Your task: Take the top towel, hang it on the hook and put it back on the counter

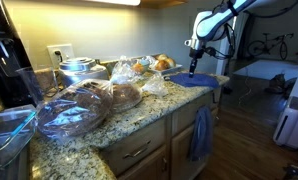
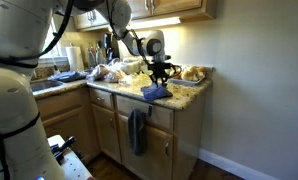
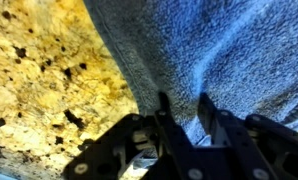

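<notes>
The top towel (image 1: 196, 81), bright blue, lies in a flat heap at the end of the speckled granite counter (image 1: 139, 116). It shows in both exterior views (image 2: 156, 93) and fills the wrist view (image 3: 224, 45) next to bare counter (image 3: 39, 90). My gripper (image 1: 192, 70) points straight down onto it (image 2: 161, 80). In the wrist view the two fingers (image 3: 184, 102) stand close together with a ridge of the towel's cloth between them. The towel still rests on the counter (image 2: 194, 90).
A duller grey-blue towel (image 1: 200, 133) hangs on the cabinet front below the counter's end (image 2: 138, 130). Bagged bread (image 1: 126, 95), a clear lidded bowl (image 1: 74, 112) and metal pots (image 1: 79, 68) crowd the counter behind the towel. A dark appliance (image 1: 9, 65) stands near the wall.
</notes>
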Available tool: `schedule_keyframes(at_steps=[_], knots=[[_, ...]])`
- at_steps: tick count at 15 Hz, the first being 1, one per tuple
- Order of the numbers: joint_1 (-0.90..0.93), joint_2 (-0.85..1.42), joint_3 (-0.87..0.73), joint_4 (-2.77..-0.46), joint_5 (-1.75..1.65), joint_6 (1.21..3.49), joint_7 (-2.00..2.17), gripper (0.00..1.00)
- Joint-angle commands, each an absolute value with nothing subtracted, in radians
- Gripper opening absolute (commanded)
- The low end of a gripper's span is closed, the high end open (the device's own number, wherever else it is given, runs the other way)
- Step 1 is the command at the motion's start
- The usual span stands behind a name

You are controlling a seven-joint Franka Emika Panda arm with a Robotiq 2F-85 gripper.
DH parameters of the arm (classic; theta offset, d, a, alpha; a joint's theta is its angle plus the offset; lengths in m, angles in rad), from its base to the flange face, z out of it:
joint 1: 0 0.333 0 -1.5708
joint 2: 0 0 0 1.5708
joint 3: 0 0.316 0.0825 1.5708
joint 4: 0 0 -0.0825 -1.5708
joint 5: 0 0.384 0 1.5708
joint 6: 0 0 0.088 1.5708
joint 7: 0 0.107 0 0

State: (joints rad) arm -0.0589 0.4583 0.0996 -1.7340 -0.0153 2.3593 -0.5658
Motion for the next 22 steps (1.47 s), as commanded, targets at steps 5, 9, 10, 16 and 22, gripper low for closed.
schedule_keyframes(at_steps=[5, 9, 10, 16, 22], knots=[[-0.066, 0.38, 0.112, -1.813, -0.033, 2.387, -0.633, 0.08], [-0.057, 0.333, 0.106, -1.841, -0.064, 2.381, -0.661, 0.09], [-0.056, 0.324, 0.107, -1.845, -0.067, 2.378, -0.665, 0.09], [-0.06, 0.3, 0.115, -1.858, -0.044, 2.375, -0.715, 0.09], [-0.071, 0.34, 0.125, -1.854, 0.011, 2.359, -0.768, 0.17]])
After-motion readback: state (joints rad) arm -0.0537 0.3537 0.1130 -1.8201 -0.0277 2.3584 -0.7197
